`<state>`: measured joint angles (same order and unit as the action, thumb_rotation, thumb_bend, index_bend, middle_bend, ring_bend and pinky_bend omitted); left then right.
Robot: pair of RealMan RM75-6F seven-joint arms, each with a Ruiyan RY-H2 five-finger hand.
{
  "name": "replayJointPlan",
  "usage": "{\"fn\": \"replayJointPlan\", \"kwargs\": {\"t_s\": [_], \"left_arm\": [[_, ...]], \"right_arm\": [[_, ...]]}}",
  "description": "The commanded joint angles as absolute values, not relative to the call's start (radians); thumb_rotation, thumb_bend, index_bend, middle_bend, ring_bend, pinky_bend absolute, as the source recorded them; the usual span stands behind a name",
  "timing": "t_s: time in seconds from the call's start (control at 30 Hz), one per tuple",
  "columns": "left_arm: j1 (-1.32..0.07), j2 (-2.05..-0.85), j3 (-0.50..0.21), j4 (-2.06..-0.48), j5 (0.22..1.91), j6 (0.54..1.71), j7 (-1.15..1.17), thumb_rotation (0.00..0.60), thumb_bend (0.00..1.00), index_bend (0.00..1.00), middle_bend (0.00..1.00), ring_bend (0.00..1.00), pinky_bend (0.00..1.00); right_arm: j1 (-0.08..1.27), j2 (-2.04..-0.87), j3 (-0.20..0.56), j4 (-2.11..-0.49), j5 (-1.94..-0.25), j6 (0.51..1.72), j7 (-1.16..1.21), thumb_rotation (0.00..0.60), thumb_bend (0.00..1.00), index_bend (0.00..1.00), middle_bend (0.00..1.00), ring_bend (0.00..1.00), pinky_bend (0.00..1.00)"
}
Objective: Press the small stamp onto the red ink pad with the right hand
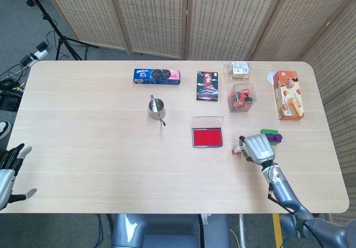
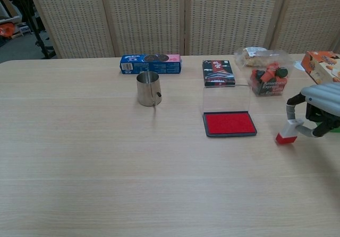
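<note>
The red ink pad point(image 1: 207, 138) point(image 2: 230, 124) lies open in a dark tray at mid-table, its clear lid point(image 2: 226, 100) standing behind it. My right hand point(image 1: 257, 147) point(image 2: 321, 107) is to the right of the pad, low over the table, and holds the small stamp point(image 2: 287, 133) point(image 1: 240, 148), a white block with a red base. The stamp's base is at or just above the tabletop, apart from the pad. My left hand point(image 1: 10, 172) hangs open off the table's near left edge.
A steel cup point(image 1: 156, 108) point(image 2: 148, 88) stands left of the pad. Along the back lie a blue cookie box point(image 1: 157, 76), a dark box point(image 1: 207, 85), snack packs point(image 1: 241, 97) and an orange carton point(image 1: 288, 95). A green and purple block point(image 1: 271, 136) sits behind my right hand.
</note>
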<state>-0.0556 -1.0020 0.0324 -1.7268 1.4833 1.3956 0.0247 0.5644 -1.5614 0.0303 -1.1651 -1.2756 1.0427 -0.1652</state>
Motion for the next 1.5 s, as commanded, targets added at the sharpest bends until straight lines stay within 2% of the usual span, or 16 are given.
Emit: {"fn": "replayJointPlan", "kwargs": {"t_s": [0.03, 0.2, 0.37, 0.7, 1.5], "left_arm": [[-0.056, -1.002, 0.033, -1.727, 1.484, 1.396, 0.026, 0.600, 0.00, 0.00, 0.00, 0.00, 0.00], [-0.056, -1.002, 0.031, -1.727, 1.481, 1.397, 0.025, 0.600, 0.00, 0.00, 0.00, 0.00, 0.00], [-0.056, -1.002, 0.031, -1.727, 1.481, 1.397, 0.025, 0.600, 0.00, 0.00, 0.00, 0.00, 0.00], [-0.057, -1.003, 0.033, -1.729, 1.482, 1.396, 0.029, 0.600, 0.00, 0.00, 0.00, 0.00, 0.00], [-0.057, -1.000, 0.035, -1.730, 1.485, 1.397, 0.025, 0.600, 0.00, 0.00, 0.00, 0.00, 0.00]], "right_arm": [[0.561, -1.569, 0.033, -1.153, -1.283, 1.038, -0.161, 0.600, 0.57, 0.54, 1.00, 1.00, 1.00], [0.558, -1.574, 0.035, -1.143, -1.295, 1.032, -0.164, 0.600, 0.55, 0.54, 1.00, 1.00, 1.00], [0.555, -1.576, 0.042, -1.140, -1.301, 1.029, -0.159, 0.600, 0.47, 0.54, 1.00, 1.00, 1.00], [0.548, -1.575, 0.048, -1.135, -1.311, 1.019, -0.156, 0.600, 0.37, 0.54, 1.00, 1.00, 1.00], [0.528, -1.537, 0.068, -1.187, -1.350, 1.054, -0.147, 0.600, 0.36, 0.54, 1.00, 1.00, 1.00]]}}
